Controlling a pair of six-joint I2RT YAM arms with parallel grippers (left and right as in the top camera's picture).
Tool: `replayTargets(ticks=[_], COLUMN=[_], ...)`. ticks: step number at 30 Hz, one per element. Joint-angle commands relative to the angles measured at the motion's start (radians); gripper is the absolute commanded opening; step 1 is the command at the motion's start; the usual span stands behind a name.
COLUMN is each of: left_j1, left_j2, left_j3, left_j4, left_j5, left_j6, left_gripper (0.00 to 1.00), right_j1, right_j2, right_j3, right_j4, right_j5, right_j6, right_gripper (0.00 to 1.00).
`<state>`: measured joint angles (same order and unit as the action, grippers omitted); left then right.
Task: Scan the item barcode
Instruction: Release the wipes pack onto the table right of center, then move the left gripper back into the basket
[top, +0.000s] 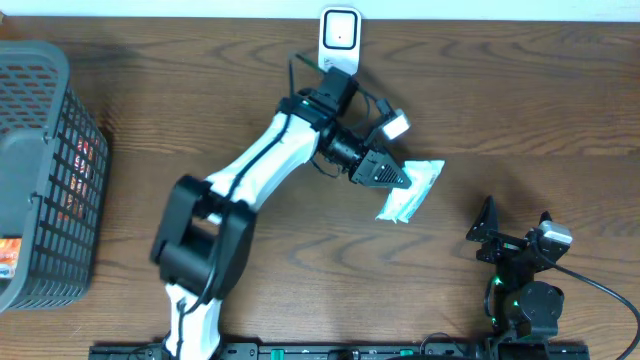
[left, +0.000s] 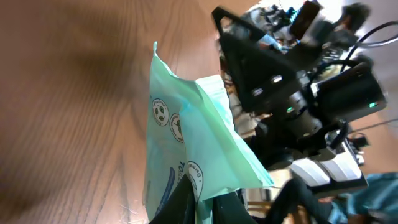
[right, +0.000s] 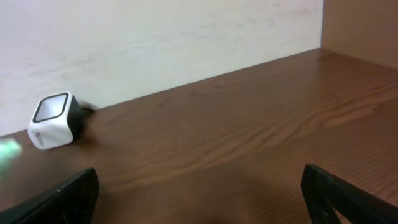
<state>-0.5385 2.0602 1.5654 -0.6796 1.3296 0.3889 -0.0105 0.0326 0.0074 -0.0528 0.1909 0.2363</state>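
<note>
Packet (top: 412, 190) of green plastic is over the table (top: 520, 100), beyond the idle right gripper (top: 515, 228), whose fingers stand wide apart on nothing. The left gripper (top: 400, 180) has its fingers clamped together on one edge of it. I judge the step is carrying it toward the scanner (top: 340, 33) at the far edge; next, the barcode side must face the scanner window

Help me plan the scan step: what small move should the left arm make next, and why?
Probably let the green packet, clamped in the left gripper, drop on the open table: the packet sits off to the scanner's right, not before its window.
</note>
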Motion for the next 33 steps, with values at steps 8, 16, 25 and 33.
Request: replayTargets(ticks=[8,16,25,33], left_j1=[0.005,0.003,0.004,0.005], left_j2=[0.192,0.19,0.132,-0.194], left_j3=[0.009,0.009,0.046,0.083], left_j4=[-0.008,-0.018,-0.012,-0.012], left_j5=[-0.042,-0.242,-0.555,-0.801], left_j6=[0.089,0.039,-0.074,-0.117], left_gripper=[0.07,0.43,0.64,0.72], right_j1=[0.006,0.006,0.006,0.006], right_j2=[0.0,0.0,0.0,0.0], right_j3=[-0.002,-0.002,-0.002,-0.002], right_j4=[-0.003,-0.003,-0.003,-0.003], right_j5=[0.002,0.002,0.002,0.002], right_j6=[-0.01,-0.01,-0.01,-0.01], right_gripper=[0.99,0.99,0.99,0.99])
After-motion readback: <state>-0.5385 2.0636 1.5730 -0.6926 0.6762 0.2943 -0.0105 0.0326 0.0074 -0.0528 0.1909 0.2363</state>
